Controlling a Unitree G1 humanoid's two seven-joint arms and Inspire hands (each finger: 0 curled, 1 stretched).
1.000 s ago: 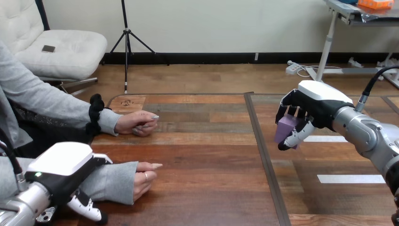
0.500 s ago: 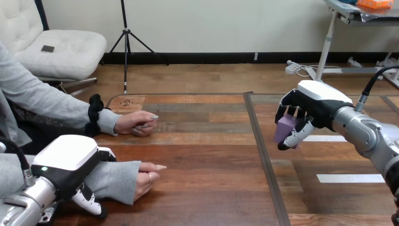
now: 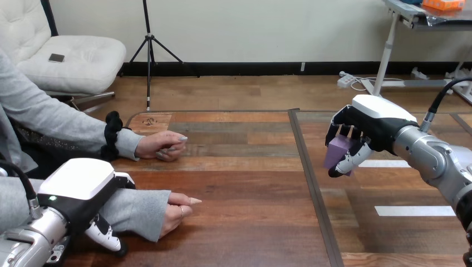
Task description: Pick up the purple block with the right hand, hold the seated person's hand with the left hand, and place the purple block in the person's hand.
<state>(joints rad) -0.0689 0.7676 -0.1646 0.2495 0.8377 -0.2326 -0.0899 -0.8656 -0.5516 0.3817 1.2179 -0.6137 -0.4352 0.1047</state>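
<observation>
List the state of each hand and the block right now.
right hand: shut on the purple block, raised above the table.
purple block: gripped, off the table.
left hand: over the person's near forearm; grip cannot be told.
person's near hand: resting on the table, palm not up.
person's far hand: resting on the table, loosely closed.

Curled right robot hand (image 3: 372, 125), low left robot hand (image 3: 78, 192)

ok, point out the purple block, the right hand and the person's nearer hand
purple block (image 3: 335, 149): head view, its front face.
right hand (image 3: 380, 114): head view, white back shell.
person's nearer hand (image 3: 176, 212): head view, its curled fingers.
</observation>
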